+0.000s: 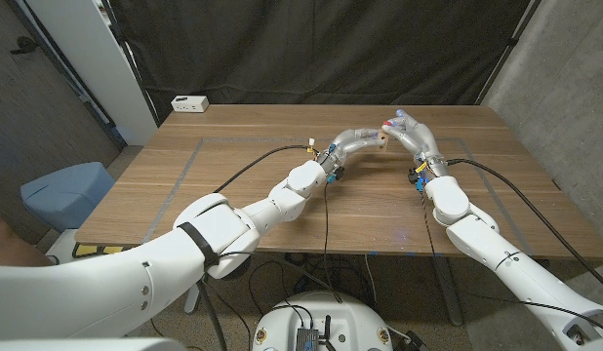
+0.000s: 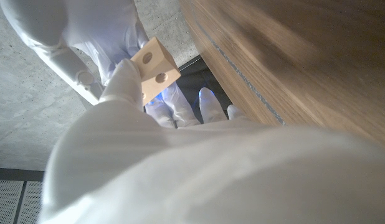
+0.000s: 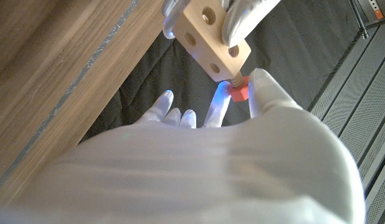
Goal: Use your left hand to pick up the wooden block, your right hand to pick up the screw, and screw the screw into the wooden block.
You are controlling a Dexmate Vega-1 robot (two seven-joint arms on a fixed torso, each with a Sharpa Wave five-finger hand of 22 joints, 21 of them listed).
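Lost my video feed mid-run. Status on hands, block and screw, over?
Left hand holds the wooden block above the table. Right hand pinches the red-headed screw, tip at the block's end. Nothing in the way.

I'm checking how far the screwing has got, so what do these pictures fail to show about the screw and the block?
- Screw shank: right wrist view, hidden where it meets the wooden block, so its depth is unknown.
- Screw in head view: too small, covered by the right hand.
- Block's far faces: left wrist view, covered by the left hand.
- Block in head view: too small to show its holes.
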